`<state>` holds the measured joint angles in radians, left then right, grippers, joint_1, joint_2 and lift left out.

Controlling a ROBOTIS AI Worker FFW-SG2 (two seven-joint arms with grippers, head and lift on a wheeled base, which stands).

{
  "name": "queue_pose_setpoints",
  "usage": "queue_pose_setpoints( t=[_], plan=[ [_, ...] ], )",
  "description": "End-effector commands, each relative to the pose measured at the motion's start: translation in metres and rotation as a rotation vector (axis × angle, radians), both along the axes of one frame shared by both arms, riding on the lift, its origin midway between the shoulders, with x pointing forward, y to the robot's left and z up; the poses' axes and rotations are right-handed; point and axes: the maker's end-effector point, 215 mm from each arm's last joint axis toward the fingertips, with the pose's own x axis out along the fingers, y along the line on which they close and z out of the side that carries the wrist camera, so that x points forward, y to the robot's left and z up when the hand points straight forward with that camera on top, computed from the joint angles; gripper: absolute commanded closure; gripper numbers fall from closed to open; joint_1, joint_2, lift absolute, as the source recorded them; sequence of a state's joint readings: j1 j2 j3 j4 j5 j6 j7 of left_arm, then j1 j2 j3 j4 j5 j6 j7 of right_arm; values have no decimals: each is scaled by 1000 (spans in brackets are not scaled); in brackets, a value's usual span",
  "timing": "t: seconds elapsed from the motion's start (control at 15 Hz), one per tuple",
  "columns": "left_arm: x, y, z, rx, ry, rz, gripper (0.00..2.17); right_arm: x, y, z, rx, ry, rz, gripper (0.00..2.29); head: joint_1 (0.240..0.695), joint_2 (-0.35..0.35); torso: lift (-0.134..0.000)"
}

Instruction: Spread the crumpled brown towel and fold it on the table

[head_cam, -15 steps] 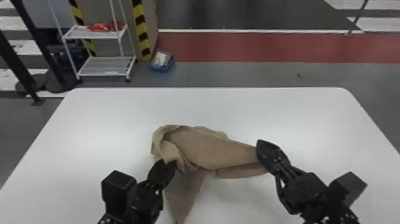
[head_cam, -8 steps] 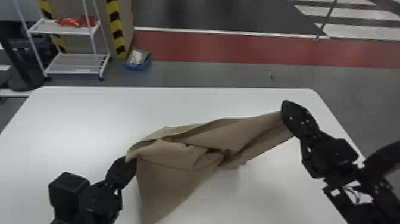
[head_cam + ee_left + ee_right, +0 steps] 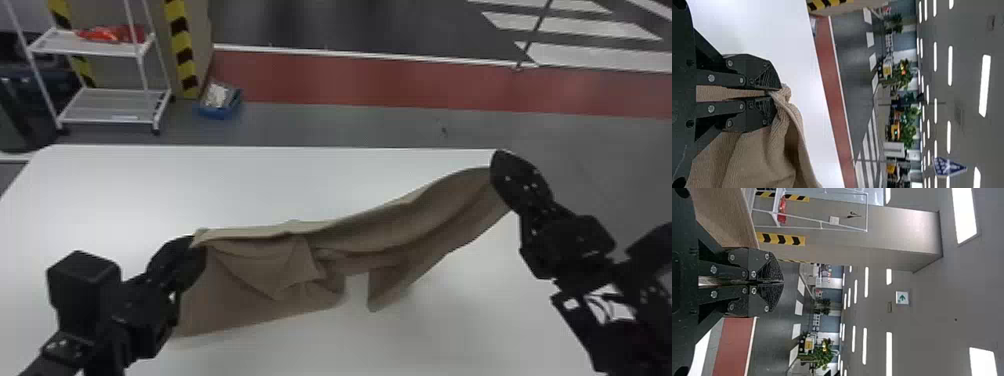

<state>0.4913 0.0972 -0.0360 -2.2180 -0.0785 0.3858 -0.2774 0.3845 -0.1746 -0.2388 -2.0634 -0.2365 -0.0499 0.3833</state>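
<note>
The brown towel (image 3: 250,300) is hanging between the two grippers over the white table (image 3: 150,190). The left gripper (image 3: 774,93) is pinching one end between closed fingers, and the right gripper (image 3: 495,172) is clamping the other, higher end. Spreading looks partly done: the upper edge is stretching across fairly straight, but the middle is sagging in creases and an overlapping flap. Opening out that bunched part, laying the cloth flat and all the folding are seemingly still awaiting their turn.
</note>
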Motion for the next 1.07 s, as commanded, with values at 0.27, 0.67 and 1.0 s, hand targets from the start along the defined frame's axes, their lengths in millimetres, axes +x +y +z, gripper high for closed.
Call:
queue_pose_setpoints(
  t=[0.27,0.67,1.0],
  plan=[
    [-18,-19,-33,35,82,-94,22,8,-20,-43,-3,61,-37,1480,695,-186,-124],
    [-51,8,-56,-45,194,-121,208,23,-31,-65,-1,95,-59,1480,695,-191,-124],
    [-60,26,-81,-55,292,-90,265,36,-35,-73,8,102,-64,1477,695,-173,-124]
  ],
)
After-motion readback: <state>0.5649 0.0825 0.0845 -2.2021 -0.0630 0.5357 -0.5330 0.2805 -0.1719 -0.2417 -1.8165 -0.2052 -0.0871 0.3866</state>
